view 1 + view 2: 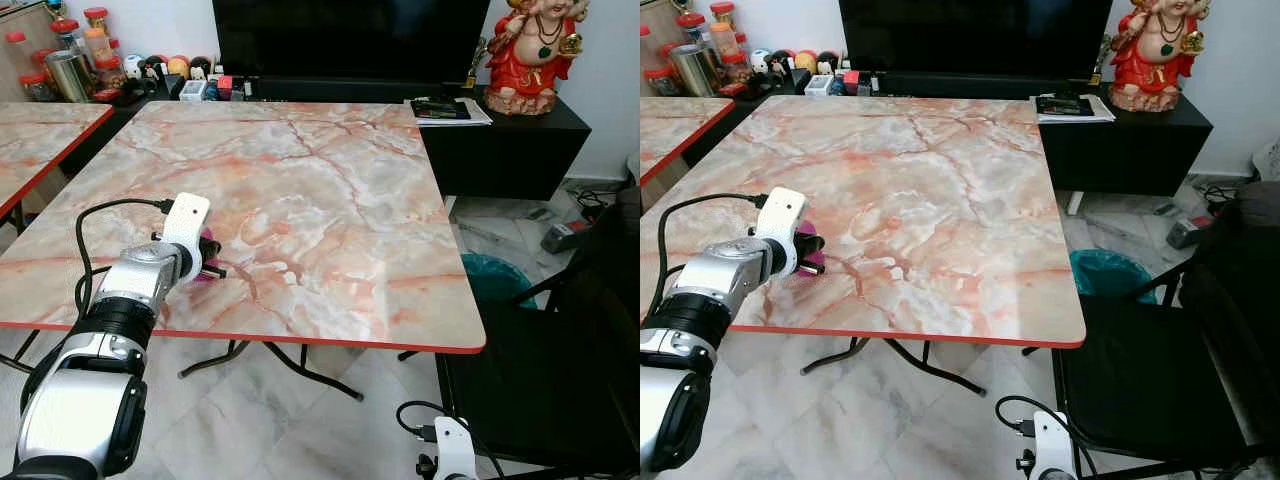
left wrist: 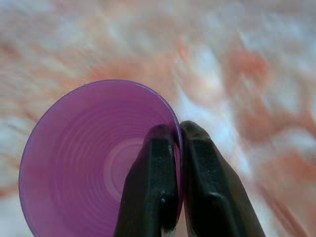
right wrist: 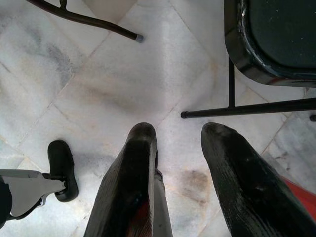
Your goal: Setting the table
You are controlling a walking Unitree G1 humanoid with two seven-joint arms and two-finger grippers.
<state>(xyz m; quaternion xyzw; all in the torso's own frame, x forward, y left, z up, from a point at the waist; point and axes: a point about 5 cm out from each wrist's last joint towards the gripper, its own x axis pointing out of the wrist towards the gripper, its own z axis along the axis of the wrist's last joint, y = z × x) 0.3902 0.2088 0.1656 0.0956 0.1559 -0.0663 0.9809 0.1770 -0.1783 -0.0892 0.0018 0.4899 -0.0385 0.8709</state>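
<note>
We reach our left arm forward and slightly inward, wrist level, its left gripper [image 2: 177, 148] pinched tight on the rim of a purple cup [image 2: 84, 163], one finger inside the wall and one outside. Our right arm hangs low at our side, its right gripper [image 3: 185, 163] pointing down at the floor with fingers spread apart, holding nothing.

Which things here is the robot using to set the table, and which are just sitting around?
Part of the job:
- purple cup, pinched at its rim by the left gripper
- marble table, where the cup goes

Just sitting around:
- red statue on the black cabinet
- jars at the back left
- black chair
- right gripper, hanging open over the floor
</note>
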